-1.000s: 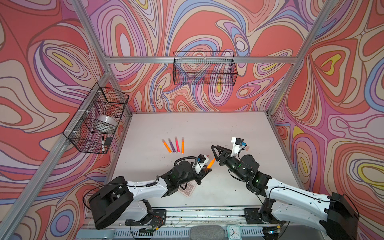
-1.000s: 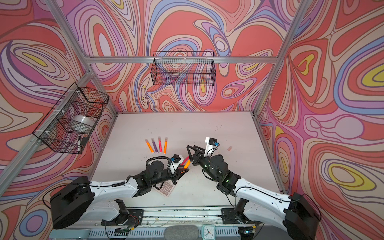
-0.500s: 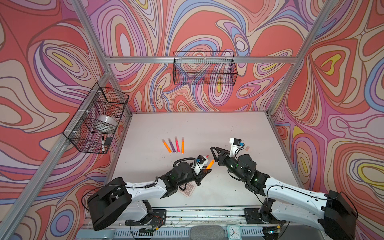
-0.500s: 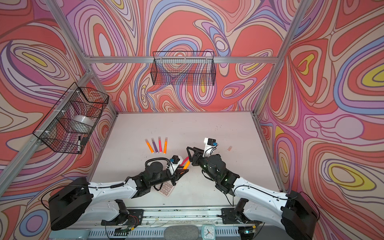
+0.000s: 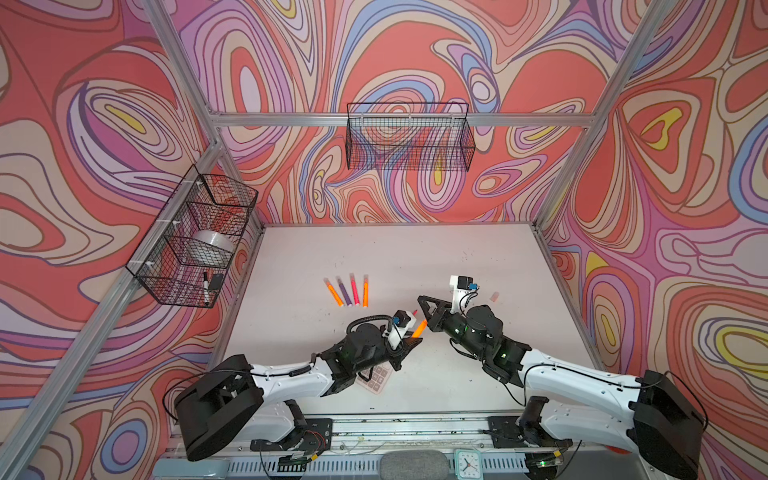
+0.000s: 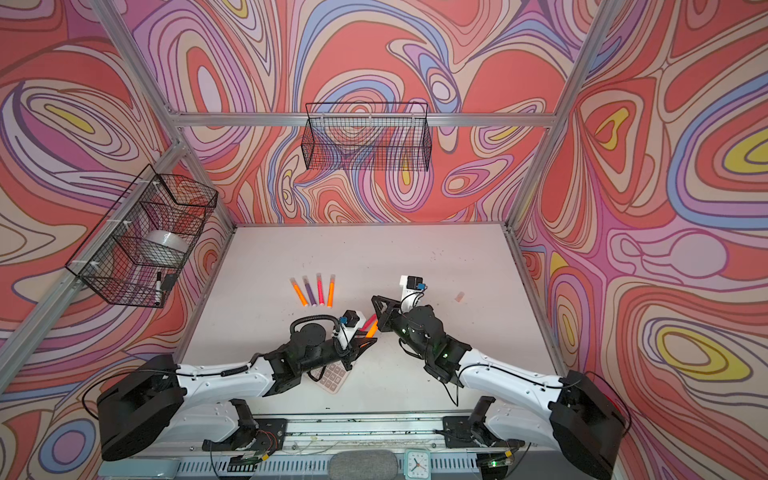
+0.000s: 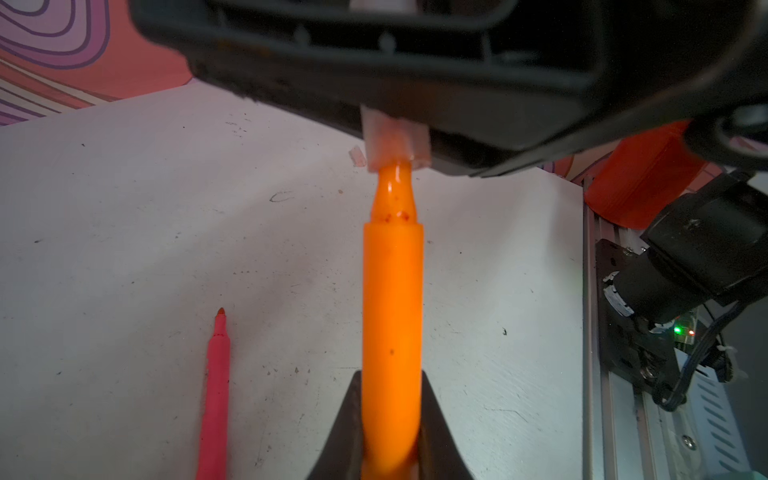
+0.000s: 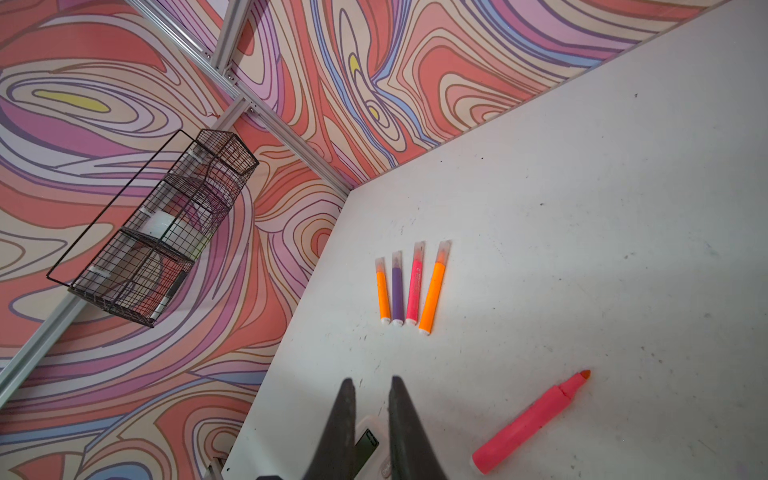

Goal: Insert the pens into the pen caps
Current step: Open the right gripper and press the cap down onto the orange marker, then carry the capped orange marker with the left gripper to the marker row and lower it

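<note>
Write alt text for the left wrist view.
An orange pen, clamped in the left gripper, points its tip into a pale translucent cap that sticks out from under the blurred black right gripper. An uncapped pink pen lies on the scuffed white table beside it.

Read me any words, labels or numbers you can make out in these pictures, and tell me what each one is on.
Nothing reads clearly.
Capped pink pen in the row: dark print on barrel, too small.
Calculator: key marks and badge, blurred.
Clock: dial numerals, too small.
</note>
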`<state>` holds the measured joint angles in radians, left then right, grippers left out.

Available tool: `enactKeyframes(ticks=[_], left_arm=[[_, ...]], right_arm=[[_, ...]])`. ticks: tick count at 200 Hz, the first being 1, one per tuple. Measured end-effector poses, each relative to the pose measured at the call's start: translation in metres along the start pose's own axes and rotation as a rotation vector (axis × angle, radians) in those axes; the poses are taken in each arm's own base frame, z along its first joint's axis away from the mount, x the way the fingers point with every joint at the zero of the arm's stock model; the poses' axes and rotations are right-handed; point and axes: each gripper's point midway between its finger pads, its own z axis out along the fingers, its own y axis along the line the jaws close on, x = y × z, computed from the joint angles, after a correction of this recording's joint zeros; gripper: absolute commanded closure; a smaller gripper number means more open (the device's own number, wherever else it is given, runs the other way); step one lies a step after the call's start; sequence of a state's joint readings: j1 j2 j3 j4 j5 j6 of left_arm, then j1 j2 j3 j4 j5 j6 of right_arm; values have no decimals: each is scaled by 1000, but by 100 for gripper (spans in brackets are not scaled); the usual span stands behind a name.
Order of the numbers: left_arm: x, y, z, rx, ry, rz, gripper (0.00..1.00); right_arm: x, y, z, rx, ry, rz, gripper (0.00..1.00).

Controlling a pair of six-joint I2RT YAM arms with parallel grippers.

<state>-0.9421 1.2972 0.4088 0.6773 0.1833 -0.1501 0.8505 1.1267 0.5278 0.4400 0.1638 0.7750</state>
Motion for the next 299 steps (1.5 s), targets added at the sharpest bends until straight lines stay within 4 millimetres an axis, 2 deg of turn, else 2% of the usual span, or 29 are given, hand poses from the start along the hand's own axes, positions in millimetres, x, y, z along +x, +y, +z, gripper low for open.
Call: enactKeyframes(ticks=[38, 104, 190, 219, 299], left_arm=[[0, 0, 0, -5, 31, -23, 100], [-9, -3, -4, -21, 91, -72, 100], [-9, 19, 2, -145, 110, -30, 100], [-17, 25, 1, -130, 111, -32, 100], [-38, 33, -21, -144, 99, 11, 100]], right_arm=[[6, -3, 2, 14, 16, -20, 99], [2, 1, 0, 53, -50, -36, 100], [3, -8, 13, 177, -132, -18, 100], [-4, -3, 16, 172, -175, -5, 100], [-10, 24, 21, 63, -232, 41, 100]])
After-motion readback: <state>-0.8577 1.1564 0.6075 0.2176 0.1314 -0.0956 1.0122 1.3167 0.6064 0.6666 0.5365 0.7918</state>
